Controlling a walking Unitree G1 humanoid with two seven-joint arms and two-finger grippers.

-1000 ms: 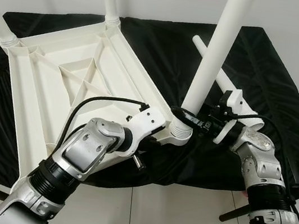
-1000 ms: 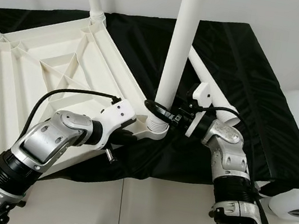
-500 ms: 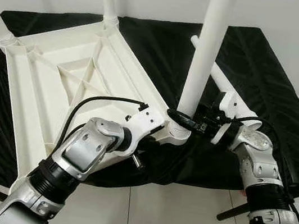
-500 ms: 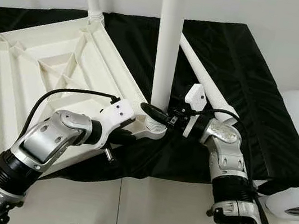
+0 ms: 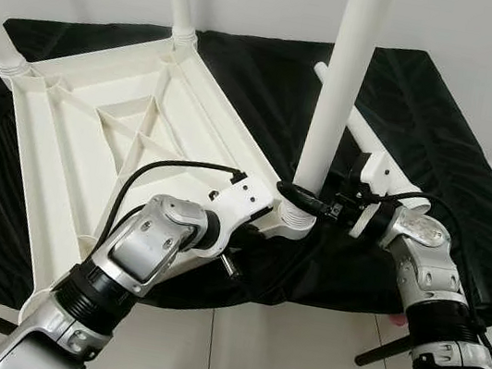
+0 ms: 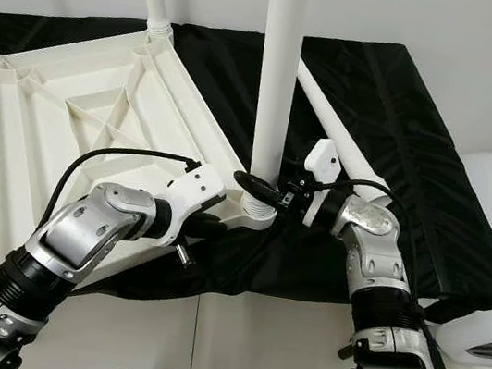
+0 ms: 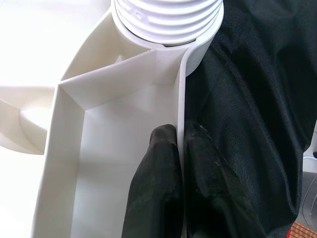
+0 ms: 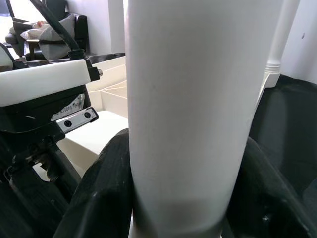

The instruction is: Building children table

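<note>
Readable text: none.
Small plate on the left arm's wrist housing (image 8: 74,115): carries tiny dark print, too small and blurred to make out.
White tabletop underside (image 5: 96,123): plain moulded plastic, no lettering.
Upright white leg (image 8: 188,114): plain surface, no marks.

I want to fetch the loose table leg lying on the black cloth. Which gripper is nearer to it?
Right. The right gripper clamps the upright leg, with the loose leg lying just behind its wrist. The left gripper pinches the tabletop's rim, farther off.
</note>
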